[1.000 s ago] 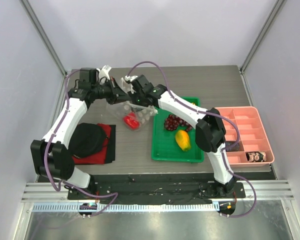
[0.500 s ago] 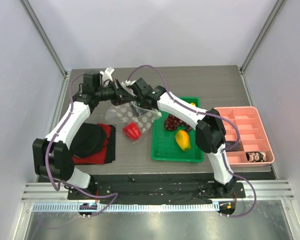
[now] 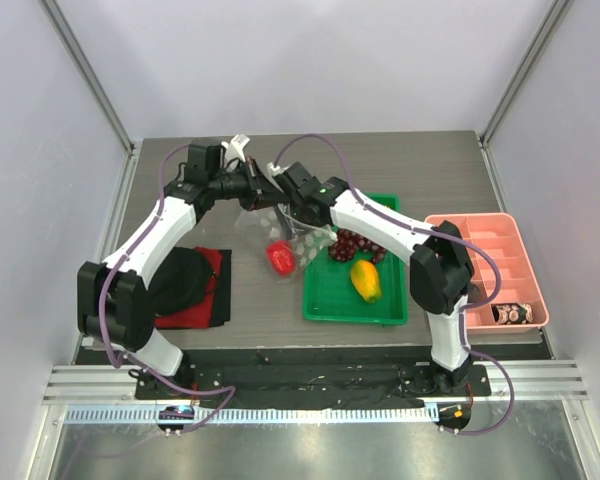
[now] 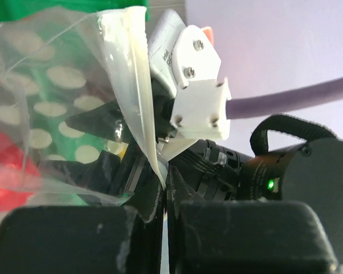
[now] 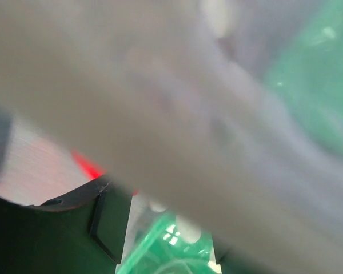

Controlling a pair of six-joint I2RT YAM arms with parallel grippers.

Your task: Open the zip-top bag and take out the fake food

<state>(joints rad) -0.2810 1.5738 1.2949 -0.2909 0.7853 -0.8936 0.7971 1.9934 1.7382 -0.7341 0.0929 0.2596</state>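
Observation:
The zip-top bag (image 3: 292, 225), clear with white dots, hangs between the two grippers just left of the green tray. My left gripper (image 3: 252, 186) is shut on its zip strip edge (image 4: 138, 108). My right gripper (image 3: 286, 190) is at the bag's top. In the right wrist view its fingers (image 5: 110, 220) stand apart, with blurred bag film (image 5: 177, 114) draped over and between them. The glossy red piece (image 3: 280, 256) is at the bag's low end and shows red through the film (image 4: 3, 171). The yellow piece (image 3: 365, 280) and the grape cluster (image 3: 352, 243) lie on the tray.
The green tray (image 3: 325, 295) lies right of the bag. A pink divided bin (image 3: 490, 270) with small dark lumps stands at the far right. A red cloth (image 3: 212, 290) with a black lump (image 3: 175, 280) on it lies at the left.
Both grippers have carried the bag to the right, toward the green tray. The red piece has slid lower and to the right with it.

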